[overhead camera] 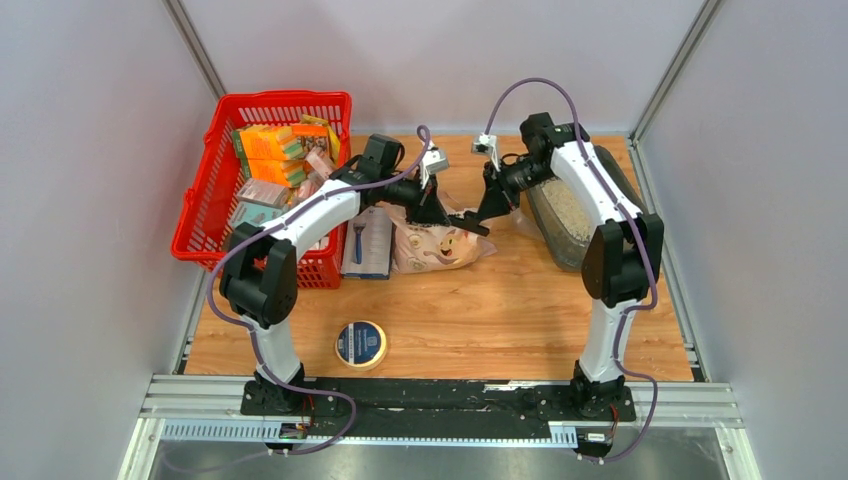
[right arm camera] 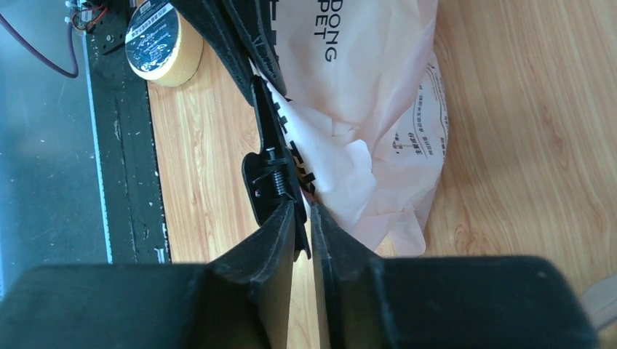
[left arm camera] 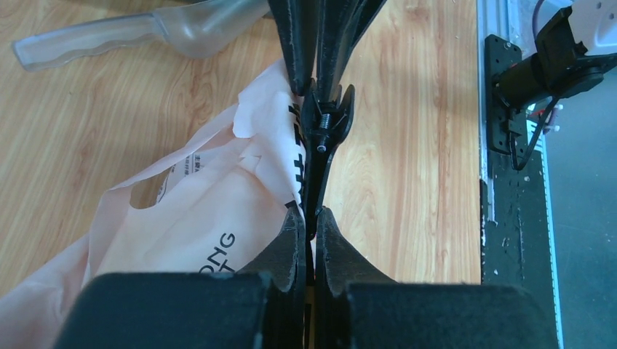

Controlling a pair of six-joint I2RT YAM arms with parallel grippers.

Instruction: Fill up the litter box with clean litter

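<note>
The dark grey litter box (overhead camera: 603,172) lies at the back right, partly behind my right arm, with pale clean litter (overhead camera: 566,216) inside it. A pale pink printed litter bag (overhead camera: 440,247) (left arm camera: 218,211) (right arm camera: 364,94) lies mid-table, its top edge pinched by a black spring clip (left arm camera: 322,123) (right arm camera: 268,174). My left gripper (overhead camera: 438,214) (left arm camera: 309,220) is shut on the clip's thin end. Facing it, my right gripper (overhead camera: 489,211) (right arm camera: 303,211) is opening around the clip's handle end, jaws a narrow slit apart.
A red mesh basket (overhead camera: 215,180) full of packets stands at the back left, with a blue packet (overhead camera: 367,240) beside it. A tape roll (overhead camera: 361,343) (right arm camera: 164,40) lies near the front edge. A clear plastic scoop (left arm camera: 145,29) rests on the wood past the bag.
</note>
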